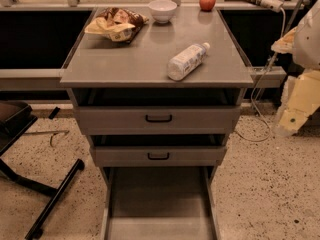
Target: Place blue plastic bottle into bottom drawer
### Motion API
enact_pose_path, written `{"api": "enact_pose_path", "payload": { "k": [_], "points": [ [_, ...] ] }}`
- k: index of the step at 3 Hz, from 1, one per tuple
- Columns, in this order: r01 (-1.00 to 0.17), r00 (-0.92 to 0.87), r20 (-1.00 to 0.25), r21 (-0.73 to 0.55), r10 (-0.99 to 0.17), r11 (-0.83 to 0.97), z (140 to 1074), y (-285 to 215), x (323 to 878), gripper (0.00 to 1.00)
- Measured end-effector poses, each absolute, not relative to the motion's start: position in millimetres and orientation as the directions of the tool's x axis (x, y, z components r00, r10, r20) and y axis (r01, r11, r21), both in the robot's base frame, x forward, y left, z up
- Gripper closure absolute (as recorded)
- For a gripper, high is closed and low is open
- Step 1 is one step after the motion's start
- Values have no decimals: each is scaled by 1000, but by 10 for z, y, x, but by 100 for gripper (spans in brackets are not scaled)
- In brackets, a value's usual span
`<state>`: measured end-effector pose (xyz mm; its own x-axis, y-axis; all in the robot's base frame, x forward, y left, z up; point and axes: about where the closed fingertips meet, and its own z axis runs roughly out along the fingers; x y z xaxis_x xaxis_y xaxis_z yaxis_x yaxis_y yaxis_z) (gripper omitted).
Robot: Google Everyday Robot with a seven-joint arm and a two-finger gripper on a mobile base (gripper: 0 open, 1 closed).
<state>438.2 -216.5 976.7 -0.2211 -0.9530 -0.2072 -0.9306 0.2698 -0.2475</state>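
The blue plastic bottle lies on its side on the grey cabinet top, near the front right edge, with its white cap pointing to the back right. The bottom drawer is pulled out wide and nothing shows inside it. The two upper drawers with black handles are slightly ajar. My gripper hangs at the right edge of the view, beside the cabinet and above the level of its top, well to the right of the bottle and apart from it.
A white bowl, a red apple and a crumpled snack bag sit at the back of the cabinet top. A chair base stands on the floor at the left. Cables hang at the right.
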Motion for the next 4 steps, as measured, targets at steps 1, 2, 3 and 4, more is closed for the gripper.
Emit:
{"api": "enact_pose_path", "payload": {
  "k": [1, 2, 3, 4],
  "points": [
    [-931, -221, -207, -248, -953, 270, 9767, -2165, 4382, 0],
    [-922, -218, -197, -278, -956, 268, 9792, -2212, 4656, 0],
    [-921, -186, -177, -310, -966, 234, 9788, -2269, 5195, 0],
    [-918, -120, -186, -354, -975, 181, 9879, -2215, 5810, 0]
  ]
}}
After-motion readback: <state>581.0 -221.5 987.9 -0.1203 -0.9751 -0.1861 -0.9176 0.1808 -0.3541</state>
